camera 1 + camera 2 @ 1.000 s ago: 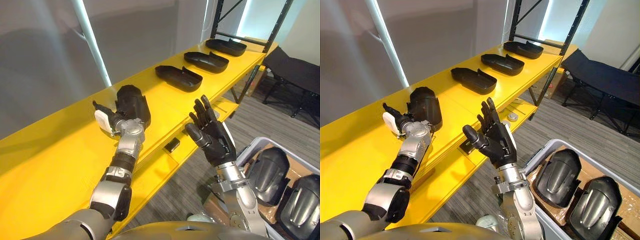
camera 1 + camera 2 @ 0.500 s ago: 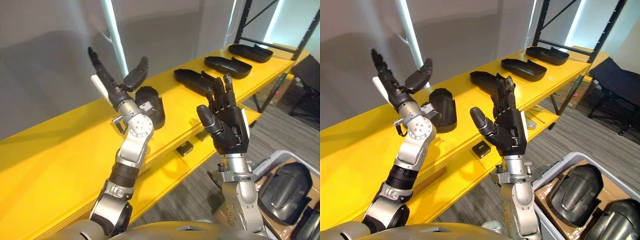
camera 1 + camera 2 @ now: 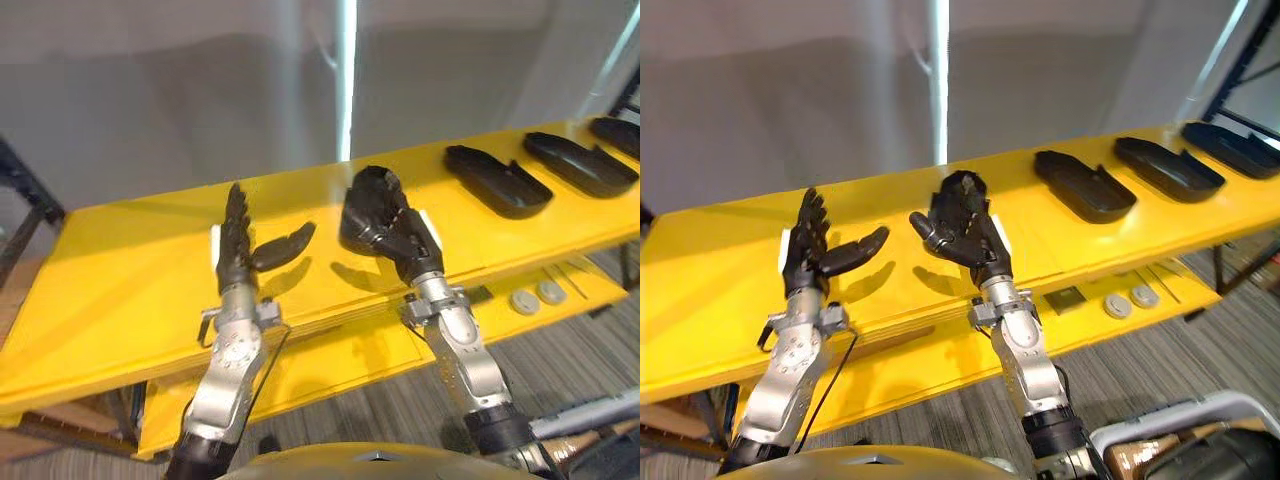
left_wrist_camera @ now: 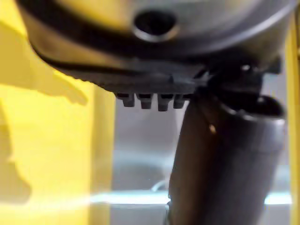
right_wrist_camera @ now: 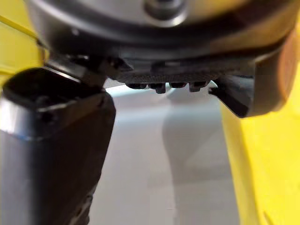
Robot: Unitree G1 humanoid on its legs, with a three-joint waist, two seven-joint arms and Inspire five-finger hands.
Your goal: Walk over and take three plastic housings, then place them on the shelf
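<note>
now my left hand (image 3: 238,255) is spread wide over the yellow shelf (image 3: 120,255). my right hand (image 3: 405,238) is spread too, before a black housing (image 3: 371,184) there.

The left hand (image 3: 808,252) and the right hand (image 3: 966,238) are both up over the yellow shelf (image 3: 710,280), fingers spread wide. One black housing (image 3: 964,183) sits just behind the right hand. Three more housings (image 3: 1084,186) lie in a row further out past the right hand.

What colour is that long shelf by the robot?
Bright yellow; the long flat shelf shows best in the left eye view.
</note>
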